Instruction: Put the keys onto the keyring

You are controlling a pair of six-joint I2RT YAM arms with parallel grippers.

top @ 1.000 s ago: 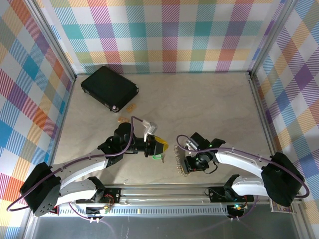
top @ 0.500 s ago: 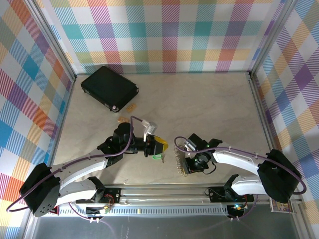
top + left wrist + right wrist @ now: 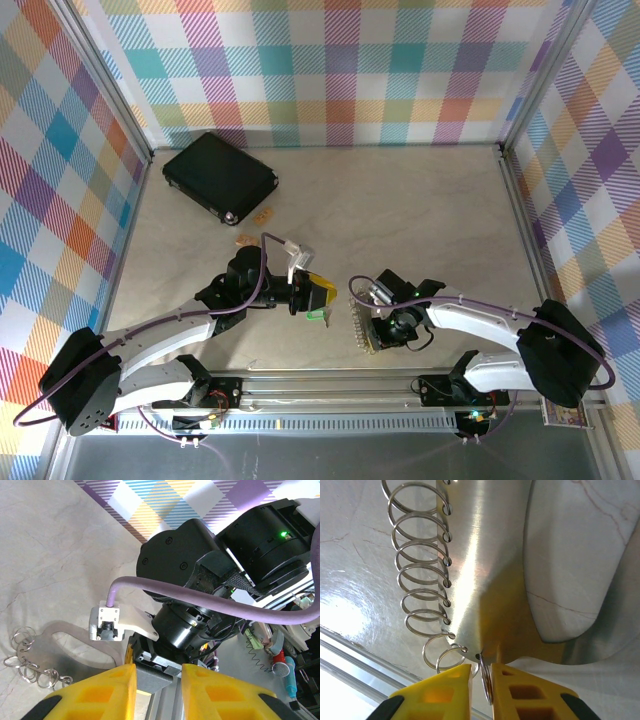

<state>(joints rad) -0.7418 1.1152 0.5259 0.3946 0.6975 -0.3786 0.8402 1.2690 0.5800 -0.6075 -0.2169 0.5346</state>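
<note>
The walls point(image 3: 340, 70) wear pastel plaid in pink, teal, yellow, orange and purple. The table point(image 3: 400, 210) is beige marble with faint veins. The case point(image 3: 218, 176) is black. The left gripper point(image 3: 159, 685) and right gripper point(image 3: 481, 690) have yellow fingers. The keyrings point(image 3: 422, 575) and metal plate point(image 3: 480, 570) are silver; the cable point(image 3: 210, 599) is purple.

No legible text, brand, number or printed sign can be made out on any surface in the three views. A small green light point(image 3: 283, 533) is lit on the black arm housing point(image 3: 270, 545) in the left wrist view, and it carries no characters.
</note>
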